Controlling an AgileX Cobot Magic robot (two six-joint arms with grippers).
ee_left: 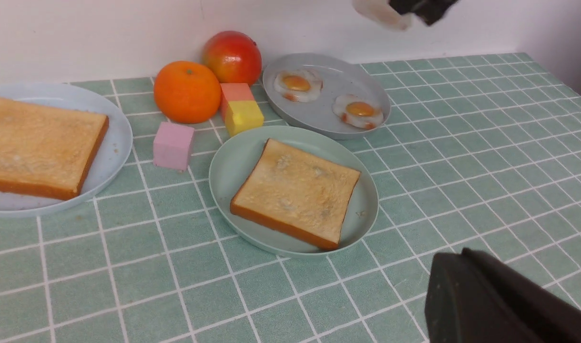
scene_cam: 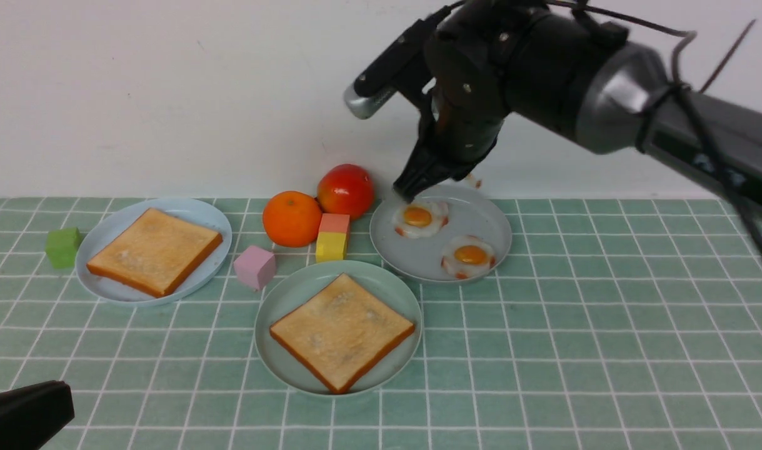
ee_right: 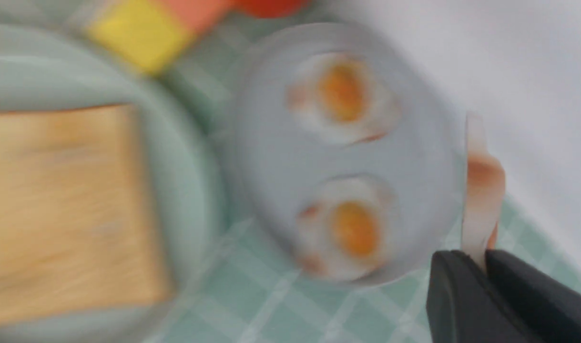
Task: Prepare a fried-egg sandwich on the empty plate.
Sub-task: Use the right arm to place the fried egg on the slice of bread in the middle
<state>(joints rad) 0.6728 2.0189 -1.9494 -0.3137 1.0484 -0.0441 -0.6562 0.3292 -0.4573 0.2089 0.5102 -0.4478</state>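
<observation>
a staged test bench: green tiled tabletop (scene_cam: 543,350), bare white wall (scene_cam: 168,94).

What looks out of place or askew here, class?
One fried egg dangles on edge in the air, pinched at its rim by the right end effector, by the grey plate where two other eggs lie flat. Nothing else stands out.
</observation>
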